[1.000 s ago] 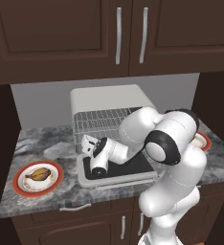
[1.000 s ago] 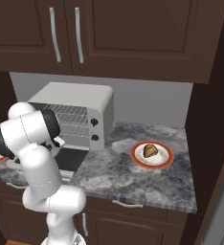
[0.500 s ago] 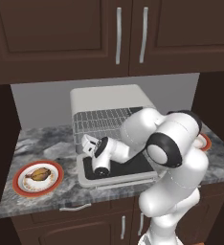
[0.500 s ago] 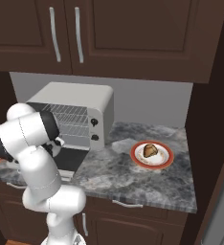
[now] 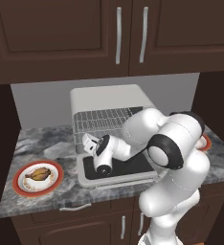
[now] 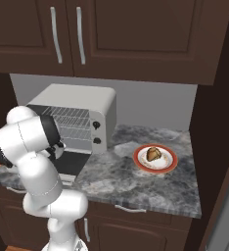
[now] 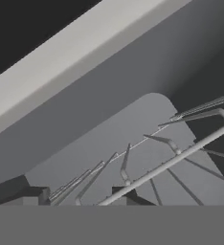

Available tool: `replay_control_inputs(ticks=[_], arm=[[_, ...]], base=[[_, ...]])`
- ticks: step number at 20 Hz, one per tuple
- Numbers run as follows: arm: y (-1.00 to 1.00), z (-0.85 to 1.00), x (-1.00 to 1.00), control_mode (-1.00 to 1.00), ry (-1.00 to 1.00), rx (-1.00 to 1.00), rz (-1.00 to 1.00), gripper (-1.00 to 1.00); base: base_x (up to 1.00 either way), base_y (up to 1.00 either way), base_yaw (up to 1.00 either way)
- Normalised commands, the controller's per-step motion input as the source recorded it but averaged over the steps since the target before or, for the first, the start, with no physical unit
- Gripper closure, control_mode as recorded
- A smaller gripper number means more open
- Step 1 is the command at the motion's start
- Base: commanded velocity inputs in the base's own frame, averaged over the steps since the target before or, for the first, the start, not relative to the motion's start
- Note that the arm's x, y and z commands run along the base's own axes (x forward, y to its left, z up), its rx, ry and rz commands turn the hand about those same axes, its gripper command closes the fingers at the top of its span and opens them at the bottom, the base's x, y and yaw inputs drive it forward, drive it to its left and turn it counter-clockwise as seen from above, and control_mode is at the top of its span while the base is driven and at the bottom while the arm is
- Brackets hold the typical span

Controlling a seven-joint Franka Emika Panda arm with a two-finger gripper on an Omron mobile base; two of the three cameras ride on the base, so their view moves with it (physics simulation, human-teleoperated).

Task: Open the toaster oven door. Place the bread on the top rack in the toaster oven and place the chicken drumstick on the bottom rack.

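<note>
1. I can see the gripper (image 5: pixel 87 141) at the left mouth of the toaster oven (image 5: pixel 109 98), just above the toaster oven door (image 5: pixel 118 167). I can't tell how far the jaws stand apart or whether they hold anything; from the hand view nothing sits between the tips, just rack wire close ahead.
2. Door is folded down flat in front of the oven, glass up. My read: opening step done, which is why the hand sits at the cavity.
3. Hand view looks up along a wire rack (image 7: pixel 171 158) to the oven's inner wall. Can't say whether it's top or bottom rack, nor if the tips touch it.
4. Both racks show bare in the base views: top rack (image 6: pixel 67 116), bottom rack (image 6: pixel 70 132).
5. Chicken drumstick (image 5: pixel 39 173) on its plate (image 5: pixel 23 187), left of the oven, well apart.
6. Bread (image 6: pixel 152 154) on its plate (image 6: pixel 172 164), right of the oven, past the knobs (image 6: pixel 95 133). Neither picked yet, I judge.
</note>
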Motion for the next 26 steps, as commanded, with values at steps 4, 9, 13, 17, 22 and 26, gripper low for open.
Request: replay_control_inputs(ticks=[4, 9, 13, 17, 22, 26], arm=[[0.24, 0.14, -0.42, -1.00, 0.00, 0.10, -0.11, 1.00], [0.22, 0.08, -0.42, -1.00, 0.02, 0.08, -0.15, 1.00], [0.21, 0.01, -0.46, -1.00, 0.11, 0.05, -0.21, 1.00], [0.19, 0.00, -0.50, -1.00, 0.16, 0.03, -0.25, 1.00], [0.22, -0.10, -0.49, -1.00, 0.14, 0.02, -0.24, 1.00], [0.24, -0.17, -0.49, -1.00, 0.14, 0.00, -0.24, 1.00]], base=[[0.00, 0.00, 0.00], [0.00, 0.00, 0.00], [0.00, 0.00, 0.00], [0.00, 0.00, 0.00], [0.00, 0.00, 0.00], [0.00, 0.00, 0.00]])
